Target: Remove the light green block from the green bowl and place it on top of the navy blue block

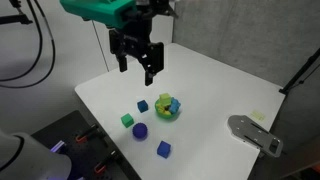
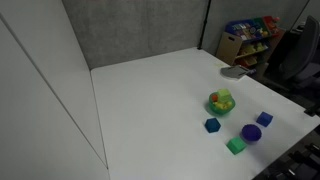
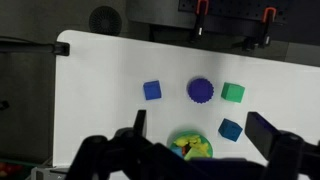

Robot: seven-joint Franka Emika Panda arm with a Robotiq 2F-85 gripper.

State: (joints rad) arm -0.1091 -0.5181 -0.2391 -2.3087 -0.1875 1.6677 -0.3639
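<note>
The green bowl [image 1: 162,110] sits near the middle of the white table; it also shows in the other exterior view [image 2: 213,104] and the wrist view [image 3: 190,132]. The light green block [image 3: 193,147] lies inside it among other coloured pieces. The navy blue block [image 1: 143,105] stands on the table right beside the bowl and shows in the other views too [image 2: 212,125] [image 3: 230,129]. My gripper [image 1: 137,62] hangs open and empty well above the table, behind the bowl. In the wrist view its fingers [image 3: 200,122] straddle the bowl and the navy block.
A saturated green cube [image 1: 127,120], a rounded purple piece [image 1: 140,131] and a violet-blue cube [image 1: 163,149] lie in a row near the table's front. A grey flat object [image 1: 255,133] rests at the table's edge. A shelf of boxes [image 2: 250,38] stands beyond the table.
</note>
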